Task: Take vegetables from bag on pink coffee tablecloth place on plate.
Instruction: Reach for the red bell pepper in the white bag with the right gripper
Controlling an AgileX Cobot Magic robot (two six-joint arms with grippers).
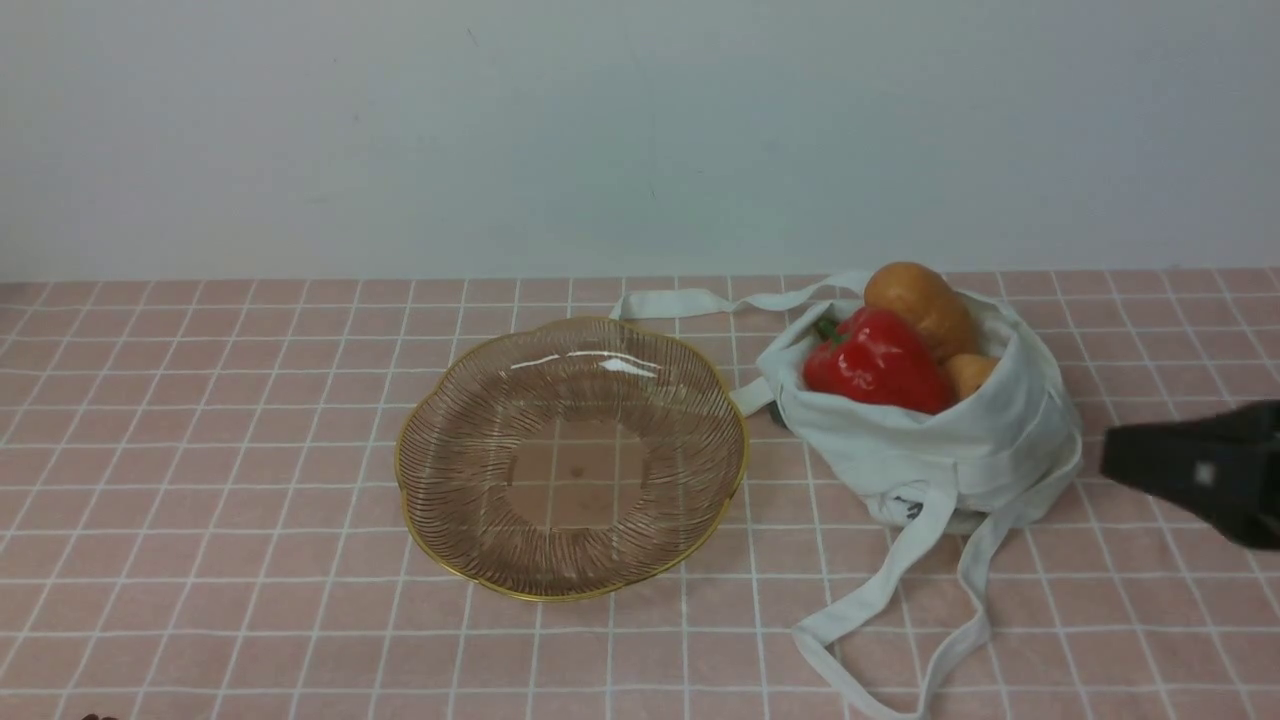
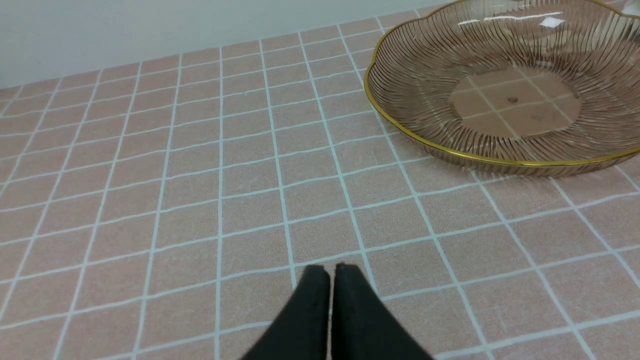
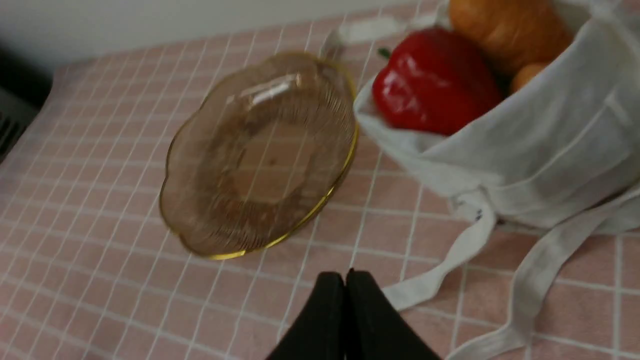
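The off-white cloth bag (image 1: 960,440) sits on the pink grid tablecloth (image 1: 200,480), right of the plate (image 1: 570,455). In it lie a red bell pepper (image 1: 878,362) and two tan-orange potato-like lumps (image 1: 915,300) (image 1: 968,372); the pepper's small green stem is visible. The plate is empty. My right gripper (image 1: 1110,460) is shut and empty, just right of the bag; in the right wrist view its tip (image 3: 345,275) hovers in front of the bag (image 3: 550,150) and pepper (image 3: 432,82). My left gripper (image 2: 330,270) is shut and empty over bare cloth, left of the plate (image 2: 500,85); it is out of the front view.
The bag's long straps (image 1: 900,580) trail over the cloth toward the front edge, and one (image 1: 700,300) runs behind the plate. A pale wall (image 1: 640,130) closes the far side of the table.
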